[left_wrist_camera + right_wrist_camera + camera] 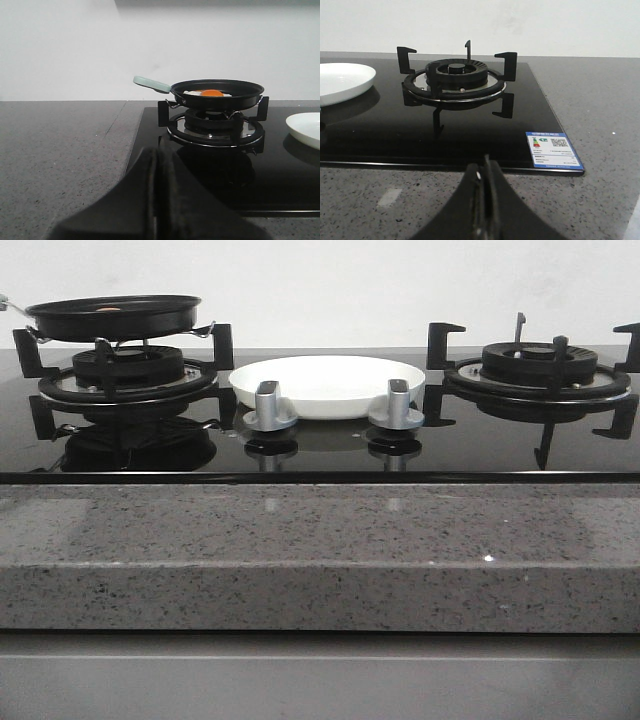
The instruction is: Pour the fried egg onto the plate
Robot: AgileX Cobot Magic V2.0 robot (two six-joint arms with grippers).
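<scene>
A small black frying pan [113, 316] with a pale green handle [151, 84] rests on the left burner [128, 375]. In it lies the fried egg [209, 93], orange yolk up; only a sliver of it [105, 309] shows in the front view. The white plate [327, 385] sits in the middle of the black glass hob, between the burners, and shows at an edge of each wrist view [306, 129] [342, 82]. My left gripper [156, 155] is shut and empty, low over the counter, well short of the pan. My right gripper [485, 165] is shut and empty, near the hob's front edge.
Two silver knobs [270, 406] [397, 405] stand in front of the plate. The right burner [540, 370] is bare. A blue and white label [553, 150] is stuck on the hob's corner. Speckled grey stone counter [320, 550] surrounds the hob; a white wall is behind.
</scene>
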